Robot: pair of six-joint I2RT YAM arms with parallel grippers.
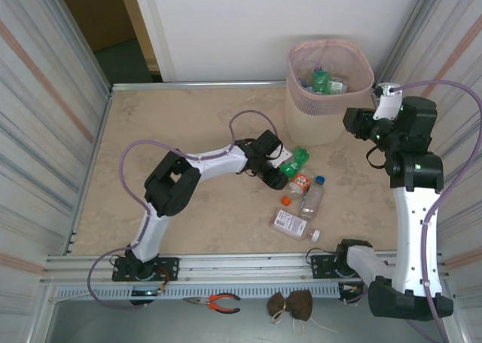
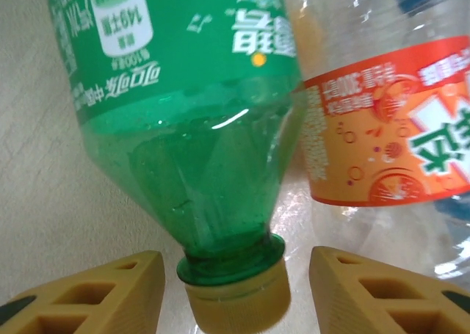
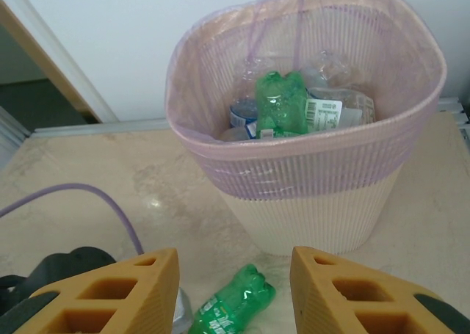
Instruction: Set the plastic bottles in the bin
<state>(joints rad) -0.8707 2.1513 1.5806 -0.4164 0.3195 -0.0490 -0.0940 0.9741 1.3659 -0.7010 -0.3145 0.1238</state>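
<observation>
Straddling the yellow cap (image 2: 235, 301) of the green bottle (image 2: 198, 150), the left tool (image 2: 236, 264) sat low over the worktop (image 1: 188, 117), and it was a sensible line to pick. The bottle lay on its side with its neck pointing straight at the wrist, so the narrow cap end looked the easy part to pinch. Its fat body lay just beside an orange-label bottle (image 2: 389, 128), seemingly touching, with no room there for a finger. The tool was parted, one of its fingers (image 2: 110, 297) on each side of the cap and a sliver of worktop showing in both gaps, so nothing was gripped yet and I saw no contact. On the other side, the right tool (image 3: 233, 255) hung near the bin (image 3: 330, 216), looking down at its mouth, jaws apart and empty; that looked to me like a parking spot clear of the left arm. The bin stood at the far right of the worktop, pink liner (image 3: 220, 147) over its rim, several bottles already inside, a second green bottle (image 3: 280, 103) on top. Out near its foot lay the green bottle, the orange-label one, a blue-cap bottle (image 1: 312, 196) and a flat bottle (image 1: 292, 224), so the job looked well along but not finished.
</observation>
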